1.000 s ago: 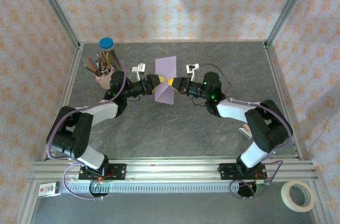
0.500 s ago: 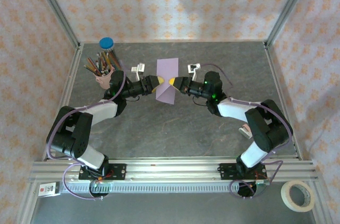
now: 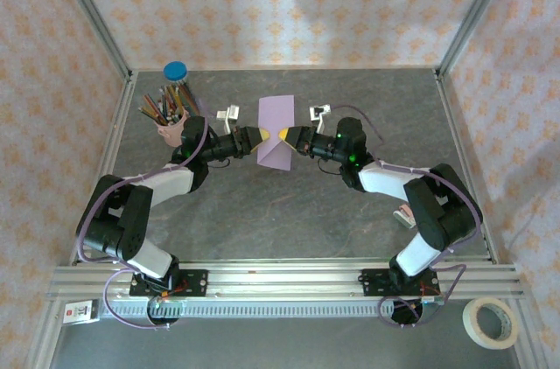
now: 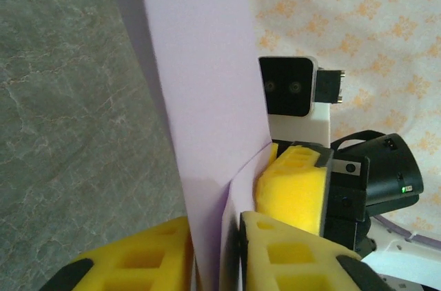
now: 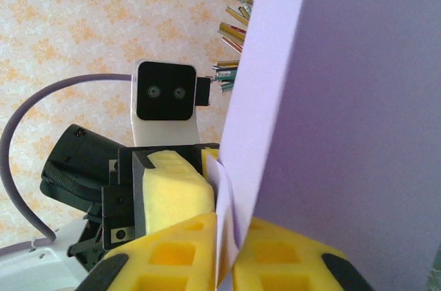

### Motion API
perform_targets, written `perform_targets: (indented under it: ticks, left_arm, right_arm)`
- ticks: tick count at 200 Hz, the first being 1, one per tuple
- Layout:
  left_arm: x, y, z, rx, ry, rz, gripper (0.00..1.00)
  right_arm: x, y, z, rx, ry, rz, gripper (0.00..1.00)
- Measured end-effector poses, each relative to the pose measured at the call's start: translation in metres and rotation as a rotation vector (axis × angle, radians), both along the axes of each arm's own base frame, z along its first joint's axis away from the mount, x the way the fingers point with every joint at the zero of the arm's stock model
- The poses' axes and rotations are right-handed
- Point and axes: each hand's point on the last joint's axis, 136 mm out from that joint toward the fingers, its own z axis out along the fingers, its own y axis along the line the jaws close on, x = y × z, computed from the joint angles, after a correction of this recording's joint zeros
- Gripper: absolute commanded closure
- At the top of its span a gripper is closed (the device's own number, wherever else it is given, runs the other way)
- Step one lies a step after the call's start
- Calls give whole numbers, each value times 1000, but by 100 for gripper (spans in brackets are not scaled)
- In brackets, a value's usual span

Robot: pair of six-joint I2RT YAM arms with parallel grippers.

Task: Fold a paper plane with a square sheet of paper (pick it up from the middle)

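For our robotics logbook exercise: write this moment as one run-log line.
sheet of paper: folded, upright between claws | left claw: closing on one side | right claw: pinching opposite side

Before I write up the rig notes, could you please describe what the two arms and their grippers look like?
Both the left arm and right arm are black and white jointed links, each carrying a lilac-grey cable. The left gripper and right gripper have black bodies with blocky yellow fingers, recessed with square pockets. A white, black-faced camera box sits on each wrist.
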Motion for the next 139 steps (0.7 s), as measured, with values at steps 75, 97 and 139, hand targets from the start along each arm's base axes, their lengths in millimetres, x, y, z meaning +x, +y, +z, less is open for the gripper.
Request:
perform_targets:
  ticks: [75,97,139]
  left_arm:
    - [5,6,-12,67,3,36,88]
    - [11,13,-12,116,-6,72,89]
    - [34,34,-14,317,-34,195,89]
  right_arm:
    - [14,-24,-19,-55,51,-123,44]
    - [19,-36,-18,-80,46,-194,37]
    - [30,-60,-15,-162,18,-352,25]
